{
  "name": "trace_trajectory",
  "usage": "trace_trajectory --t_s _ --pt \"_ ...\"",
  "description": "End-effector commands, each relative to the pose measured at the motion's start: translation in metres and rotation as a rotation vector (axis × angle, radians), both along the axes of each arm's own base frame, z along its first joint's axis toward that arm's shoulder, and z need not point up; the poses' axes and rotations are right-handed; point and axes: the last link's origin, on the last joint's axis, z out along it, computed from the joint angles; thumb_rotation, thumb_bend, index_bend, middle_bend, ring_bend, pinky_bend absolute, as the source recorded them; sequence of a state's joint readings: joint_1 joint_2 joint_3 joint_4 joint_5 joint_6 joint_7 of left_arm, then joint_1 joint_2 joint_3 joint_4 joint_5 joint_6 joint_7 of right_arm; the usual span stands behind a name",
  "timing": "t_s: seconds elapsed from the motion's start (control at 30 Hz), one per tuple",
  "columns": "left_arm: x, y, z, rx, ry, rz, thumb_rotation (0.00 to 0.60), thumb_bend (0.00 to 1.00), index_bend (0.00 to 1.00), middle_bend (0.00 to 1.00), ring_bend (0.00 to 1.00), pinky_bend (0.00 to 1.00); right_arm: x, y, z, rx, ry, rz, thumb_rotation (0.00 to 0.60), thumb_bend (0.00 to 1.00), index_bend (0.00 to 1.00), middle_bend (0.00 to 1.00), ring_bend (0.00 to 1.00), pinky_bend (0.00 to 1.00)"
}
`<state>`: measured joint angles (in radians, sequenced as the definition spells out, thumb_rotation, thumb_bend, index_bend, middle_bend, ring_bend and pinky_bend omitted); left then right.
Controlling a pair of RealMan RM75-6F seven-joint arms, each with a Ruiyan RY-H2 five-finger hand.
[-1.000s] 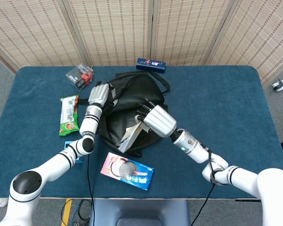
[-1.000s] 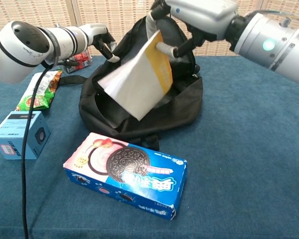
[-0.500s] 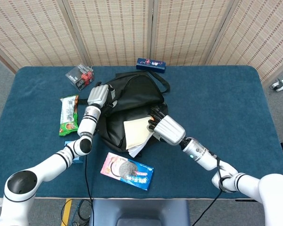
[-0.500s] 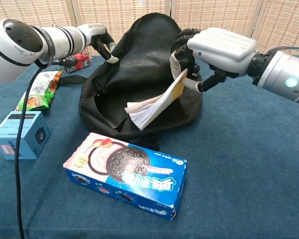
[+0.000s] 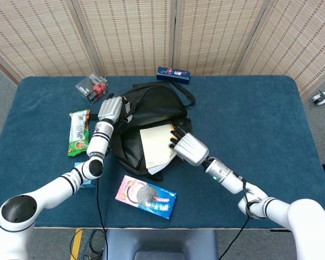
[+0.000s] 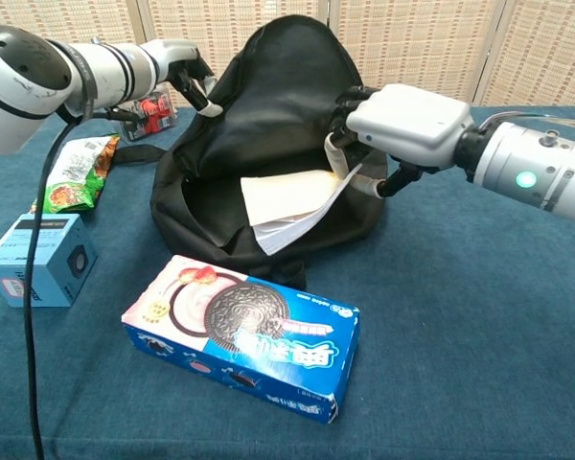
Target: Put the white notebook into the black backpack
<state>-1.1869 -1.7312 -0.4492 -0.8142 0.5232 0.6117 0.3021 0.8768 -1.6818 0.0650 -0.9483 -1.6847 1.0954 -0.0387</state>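
At nine o'clock from my right hand (image 5: 187, 147), pinched by its right edge, the white notebook (image 5: 156, 146) lies flat over the black backpack's (image 5: 157, 105) opening, long axis twelve to six. My left hand (image 5: 109, 109) grips the backpack's rim at nine o'clock.

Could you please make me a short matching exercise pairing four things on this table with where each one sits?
Things:
1. white notebook
2. cookie box
3. green snack packet
4. small dark blue box

Places:
A. at the table's far edge, behind the black backpack
B. left of the backpack
C. in the backpack's opening
D. in front of the backpack, near edge

Pairs: 1-C, 2-D, 3-B, 4-A
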Motion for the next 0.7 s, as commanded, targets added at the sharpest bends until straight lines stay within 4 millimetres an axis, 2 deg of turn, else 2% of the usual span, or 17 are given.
trace_trajectory --t_s 0.03,0.4,0.7 --pt "0.000 0.000 0.002 0.001 0.004 0.002 0.600 0.39 0.74 0.34 0.27 0.02 0.007 -0.006 -0.008 -0.012 0.012 -0.009 0.600 0.57 0.69 0.44 0.20 0.08" --pt "0.005 -0.001 0.006 0.001 -0.006 0.008 0.600 0.39 0.74 0.34 0.27 0.02 0.024 -0.025 -0.036 -0.066 0.092 -0.023 0.600 0.57 0.69 0.45 0.20 0.08" --pt "0.007 -0.003 0.009 -0.003 0.008 0.001 0.600 0.39 0.74 0.34 0.27 0.02 0.032 -0.040 -0.050 -0.108 0.145 -0.059 0.600 0.57 0.69 0.45 0.20 0.08"
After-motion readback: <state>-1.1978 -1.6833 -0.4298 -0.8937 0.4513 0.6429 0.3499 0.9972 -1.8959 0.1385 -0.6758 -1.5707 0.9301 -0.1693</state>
